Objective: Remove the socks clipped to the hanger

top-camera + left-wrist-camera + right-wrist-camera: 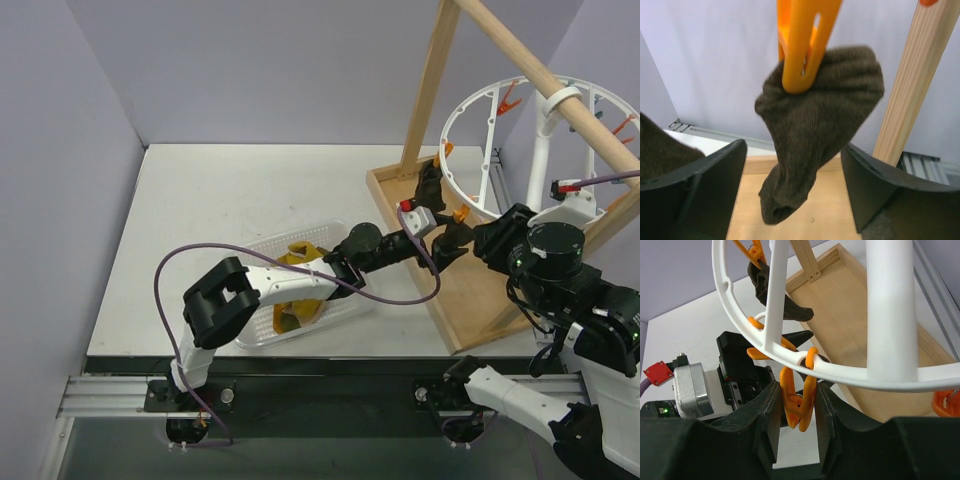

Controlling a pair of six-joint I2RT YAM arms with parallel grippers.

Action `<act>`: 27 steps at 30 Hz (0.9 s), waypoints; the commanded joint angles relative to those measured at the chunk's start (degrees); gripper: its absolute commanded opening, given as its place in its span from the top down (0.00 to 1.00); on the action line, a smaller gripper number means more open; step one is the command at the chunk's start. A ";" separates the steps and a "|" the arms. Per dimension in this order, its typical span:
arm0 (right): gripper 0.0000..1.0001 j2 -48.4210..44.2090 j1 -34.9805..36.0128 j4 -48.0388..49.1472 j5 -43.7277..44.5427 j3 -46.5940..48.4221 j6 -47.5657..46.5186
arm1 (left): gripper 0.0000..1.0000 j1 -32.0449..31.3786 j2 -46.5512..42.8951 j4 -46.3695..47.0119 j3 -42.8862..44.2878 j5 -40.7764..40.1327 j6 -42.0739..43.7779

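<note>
Only the left wrist view shows us clearly the brown sock (815, 135), hanging from an orange clip (800, 50) of the hanger (840, 374) between the spread left fingers (700, 185). Whether the right fingers (767, 425), flanking a clip (800, 405) under the hanger's rim, press it, we cannot tell.

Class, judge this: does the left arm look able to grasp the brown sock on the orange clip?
Probably yes. The brown sock hangs between the open fingers of the left hand, with nothing in between; the orange clip pinches its top.
</note>
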 commanded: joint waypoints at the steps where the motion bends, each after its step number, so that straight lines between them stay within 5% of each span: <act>1: 1.00 -0.34 -0.13 -3.41 -1.49 -0.84 -0.50 | 0.23 -0.94 0.31 2.43 4.12 0.50 0.62; 9: 0.96 -0.87 -0.13 -4.55 -2.10 -0.31 -1.03 | 0.83 -0.94 -3.46 -0.47 1.05 4.54 -3.24; 17: 0.73 -0.95 -0.13 -8.59 -4.03 2.15 -1.91 | 0.87 -1.38 -10.58 -2.67 -4.84 10.61 -7.72; 24: 0.32 -2.36 -0.13 -13.16 -5.88 4.17 -2.70 | 0.87 -1.47 -15.94 -5.05 -7.75 17.90 -11.94; 27: 0.26 -3.50 -0.13 -13.69 -8.60 4.61 -2.96 | 0.87 -1.47 -16.74 -4.35 -7.57 20.80 -15.02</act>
